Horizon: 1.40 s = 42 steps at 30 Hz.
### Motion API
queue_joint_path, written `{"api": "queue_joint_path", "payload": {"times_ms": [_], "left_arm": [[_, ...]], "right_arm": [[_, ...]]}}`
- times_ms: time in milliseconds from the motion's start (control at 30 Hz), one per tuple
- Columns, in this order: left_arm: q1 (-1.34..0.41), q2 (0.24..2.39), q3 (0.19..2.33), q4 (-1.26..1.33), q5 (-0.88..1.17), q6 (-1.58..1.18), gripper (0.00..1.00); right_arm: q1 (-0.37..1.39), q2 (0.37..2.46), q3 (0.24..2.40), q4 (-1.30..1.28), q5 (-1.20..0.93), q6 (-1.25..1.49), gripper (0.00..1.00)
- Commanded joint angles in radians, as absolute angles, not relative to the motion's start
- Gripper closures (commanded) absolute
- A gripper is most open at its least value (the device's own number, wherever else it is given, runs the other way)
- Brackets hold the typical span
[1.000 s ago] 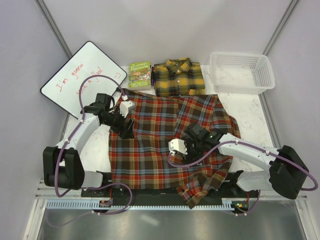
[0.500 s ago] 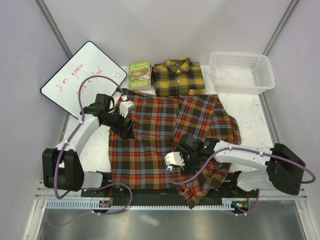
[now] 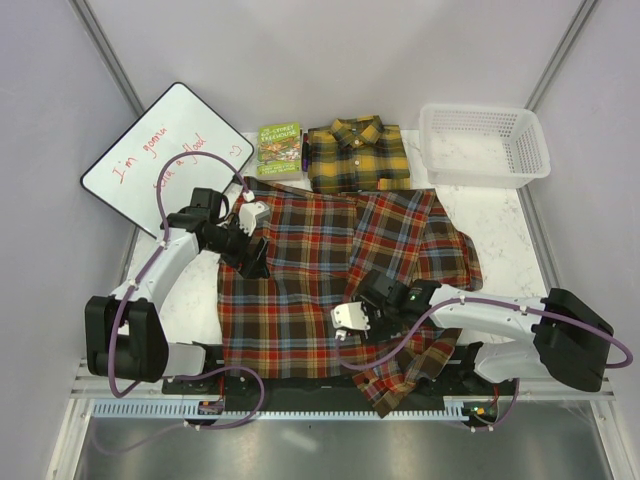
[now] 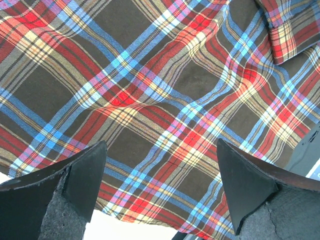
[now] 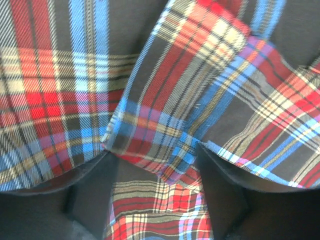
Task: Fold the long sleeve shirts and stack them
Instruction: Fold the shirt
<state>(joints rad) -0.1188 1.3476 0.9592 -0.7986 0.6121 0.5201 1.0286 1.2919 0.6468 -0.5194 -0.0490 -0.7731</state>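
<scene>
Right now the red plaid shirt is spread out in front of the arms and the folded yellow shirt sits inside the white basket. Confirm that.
One thing is wrong. The top view shows the folded yellow shirt outside the white basket, lying to its left beside the green book. The red plaid shirt is spread out as you say.

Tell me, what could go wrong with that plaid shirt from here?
The right pincer straddles a bunched ridge of the red-brown shirt; closing there might catch extra layers and skew the fold. The shirt's near corner hangs off the table edge, so a tug could drag more over.
</scene>
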Motion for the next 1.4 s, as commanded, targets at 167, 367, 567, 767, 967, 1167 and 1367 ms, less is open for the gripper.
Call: {"api": "queue_joint_path", "payload": {"times_ms": [167, 367, 567, 767, 967, 1167, 1367], "left_arm": [[-0.112, 1.333, 0.963, -0.795, 0.624, 0.495, 0.03], [-0.103, 1.339, 0.991, -0.781, 0.617, 0.494, 0.04], [-0.045, 1.394, 1.135, -0.672, 0.545, 0.492, 0.01], [-0.032, 1.649, 1.42, -0.584, 0.552, 0.579, 0.02], [-0.032, 1.831, 1.554, -0.462, 0.58, 0.8, 0.14], [-0.058, 1.913, 1.511, -0.339, 0.56, 1.087, 0.2], [-0.08, 1.986, 1.503, -0.298, 0.534, 1.275, 0.36]], "right_arm": [[1.029, 1.263, 0.725, -0.505, 0.003, -0.704, 0.9], [0.98, 1.21, 0.808, -0.595, -0.046, -0.706, 1.0], [0.78, 1.184, 1.027, -0.675, -0.104, -0.758, 1.0], [0.54, 1.325, 1.307, -0.673, -0.161, -0.785, 1.0], [0.399, 1.492, 1.572, -0.657, -0.178, -0.759, 1.0], [0.301, 1.609, 1.756, -0.638, -0.173, -0.769, 1.0], [0.272, 1.684, 1.87, -0.597, -0.155, -0.778, 1.0]]}}
